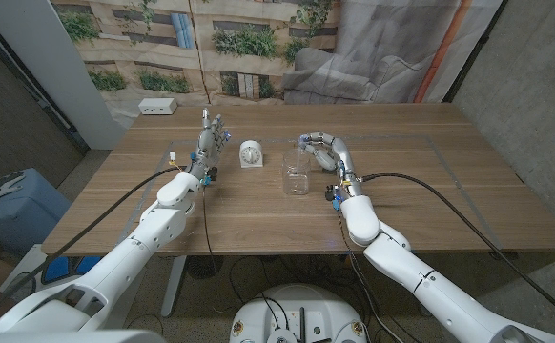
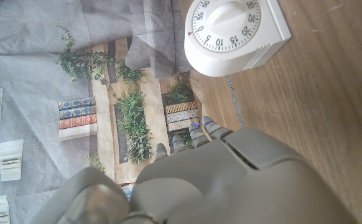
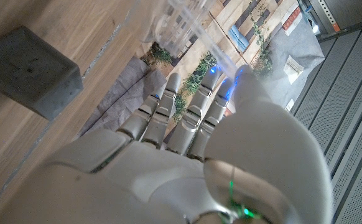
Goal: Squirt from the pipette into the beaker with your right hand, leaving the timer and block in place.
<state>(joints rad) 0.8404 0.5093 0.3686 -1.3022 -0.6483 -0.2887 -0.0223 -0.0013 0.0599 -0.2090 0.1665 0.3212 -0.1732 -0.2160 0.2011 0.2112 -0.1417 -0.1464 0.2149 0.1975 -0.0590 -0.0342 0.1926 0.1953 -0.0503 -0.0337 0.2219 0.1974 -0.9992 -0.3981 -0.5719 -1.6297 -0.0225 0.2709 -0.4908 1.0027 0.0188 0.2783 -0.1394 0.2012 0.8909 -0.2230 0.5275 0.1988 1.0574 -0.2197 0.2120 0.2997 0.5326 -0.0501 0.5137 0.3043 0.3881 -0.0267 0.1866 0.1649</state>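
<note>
Curling over the beaker (image 1: 297,175), the right hand (image 1: 322,149) fingers (image 3: 196,115) are apparently pinching the clear pipette (image 3: 213,48) for squirting; the grip is partly hidden. Timer (image 1: 250,153) is sitting just left, untouched.

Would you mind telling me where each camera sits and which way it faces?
Head view: on the robot's head, looking down over both arms at the table, timer and beaker.
Left wrist view: behind the left hand, facing the timer.
Right wrist view: behind the right hand, facing the grey block and the beaker.
Head and left wrist share the timer.
</note>
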